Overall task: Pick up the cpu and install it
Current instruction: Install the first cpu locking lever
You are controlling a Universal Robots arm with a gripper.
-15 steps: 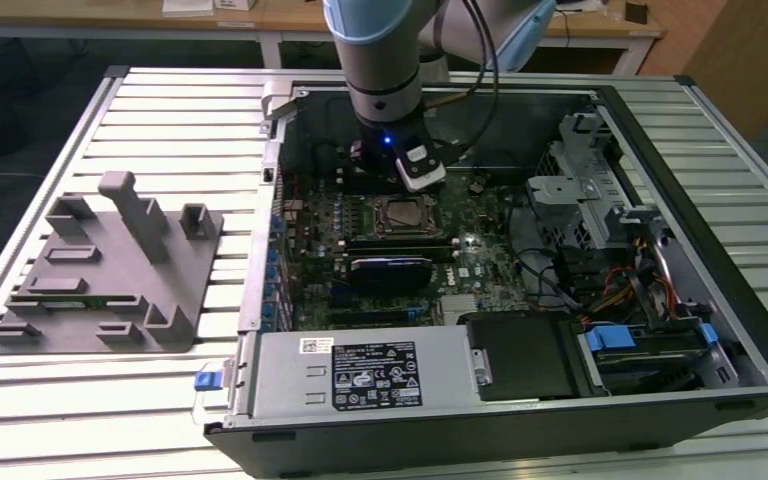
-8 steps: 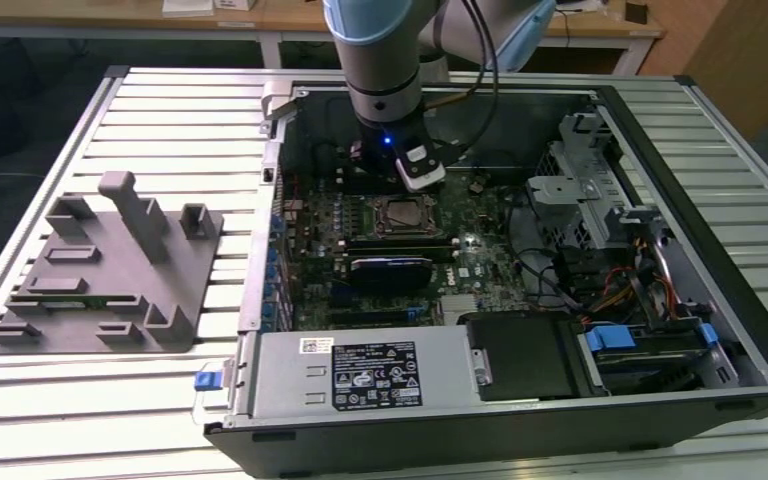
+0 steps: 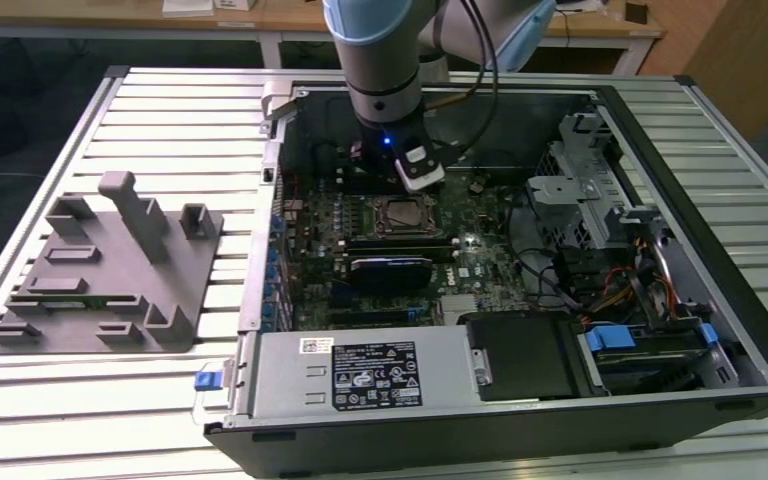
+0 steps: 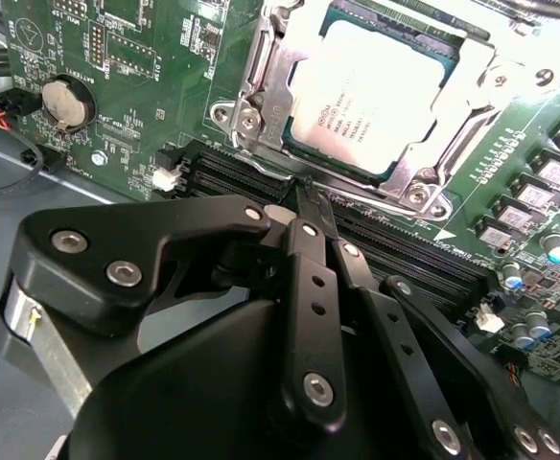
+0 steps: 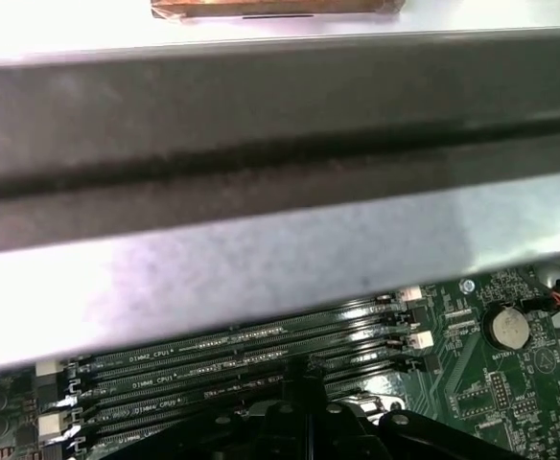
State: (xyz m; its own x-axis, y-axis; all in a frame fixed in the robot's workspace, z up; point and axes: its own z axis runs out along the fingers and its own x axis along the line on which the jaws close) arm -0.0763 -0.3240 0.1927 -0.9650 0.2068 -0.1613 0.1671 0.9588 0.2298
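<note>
Cpu, faintly printed, seated in socket; fingers pressed together, empty, just beside.

We see the cpu with a silvery-grey top marked in dark print, inside a bright metal socket frame on a green motherboard. The gripper is matt black with silver screws. In the exterior view, a grey moulded fixture lies on a pale ribbed table, and the black computer case carries blue clips.
</note>
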